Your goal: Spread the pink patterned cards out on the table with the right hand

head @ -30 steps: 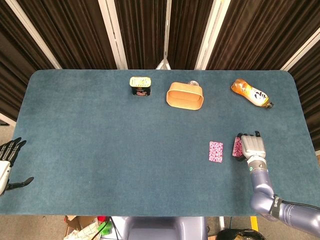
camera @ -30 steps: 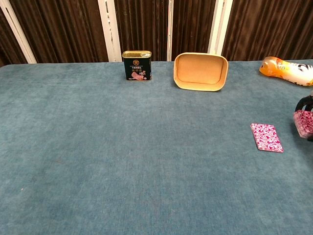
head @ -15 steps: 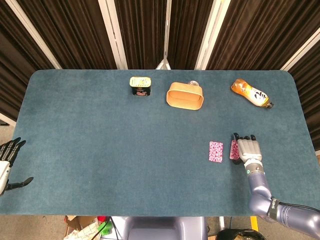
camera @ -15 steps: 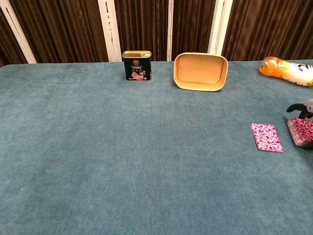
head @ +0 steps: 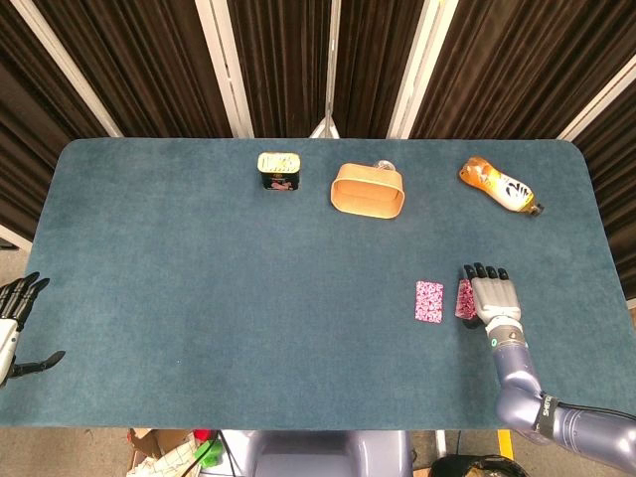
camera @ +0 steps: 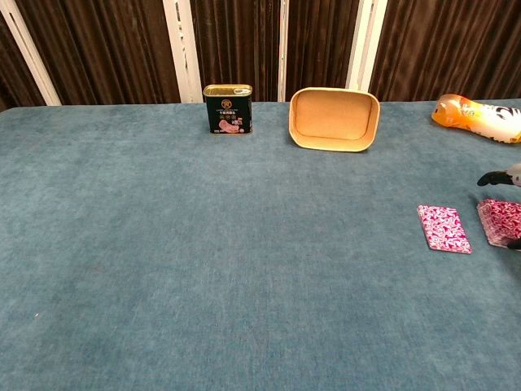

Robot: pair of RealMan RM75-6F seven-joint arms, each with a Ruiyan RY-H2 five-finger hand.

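One pink patterned card (head: 429, 301) (camera: 444, 228) lies flat on the blue table, right of centre. Just to its right is a stack of pink cards (head: 463, 298) (camera: 499, 221), low at the table surface. My right hand (head: 493, 296) is palm down with its fingers stretched forward, and the stack pokes out on its thumb side. At the chest view's right edge one fingertip (camera: 495, 176) shows beyond the stack and the thumb touches its near edge. My left hand (head: 15, 316) hangs open off the table's left edge.
A dark tin can (head: 279, 170) (camera: 228, 109), a tan oval container (head: 368, 191) (camera: 334, 119) and an orange bottle (head: 500, 186) (camera: 480, 116) lying on its side stand along the far edge. The table's right edge runs close to my right arm.
My right hand has opened from a curled grip and moved slightly left toward the single card. Its fingers are now straightened over the stack. The left hand has not moved.
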